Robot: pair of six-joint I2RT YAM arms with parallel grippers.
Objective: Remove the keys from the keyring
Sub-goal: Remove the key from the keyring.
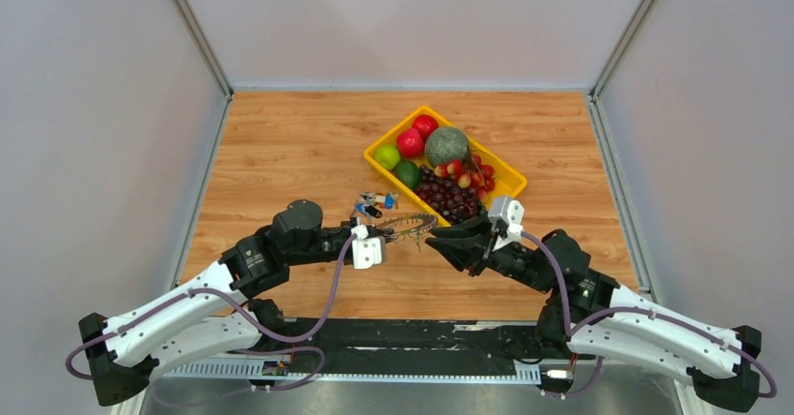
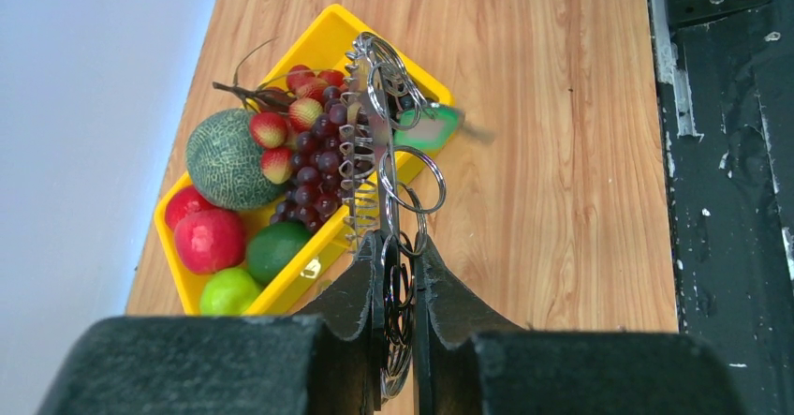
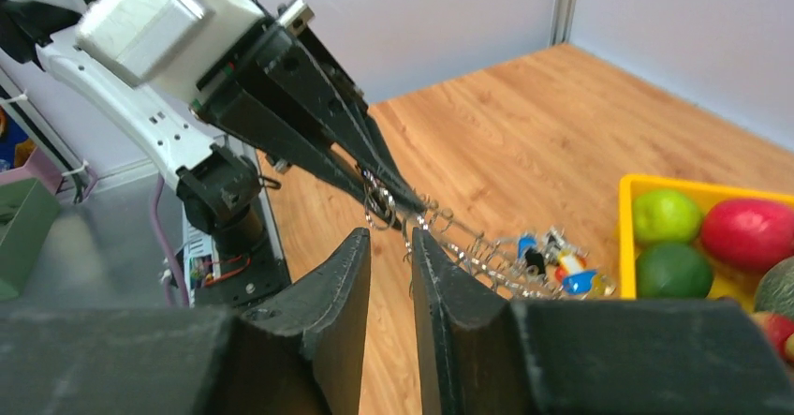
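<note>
The keyring (image 2: 386, 134) is a thin metal ring held edge-on above the table. Small wire loops (image 2: 351, 167) bristle along one side of it, and a green tag (image 2: 429, 129) hangs near its far end. My left gripper (image 2: 400, 246) is shut on the ring's near end, with small split rings pinched between its pads. In the top view the keyring (image 1: 412, 223) spans the space between the left gripper (image 1: 386, 237) and the right gripper (image 1: 433, 240). The right gripper (image 3: 390, 237) is open by a narrow gap. Its tips sit just short of the loops (image 3: 487, 258), and one key dangles by the right fingertip.
A yellow tray (image 1: 506, 179) behind the grippers holds a melon (image 1: 447, 145), grapes, limes and red fruit. A small bunch of coloured keys (image 1: 374, 201) lies on the wooden table just beyond the left gripper. Grey walls enclose the table on the left, right and far sides.
</note>
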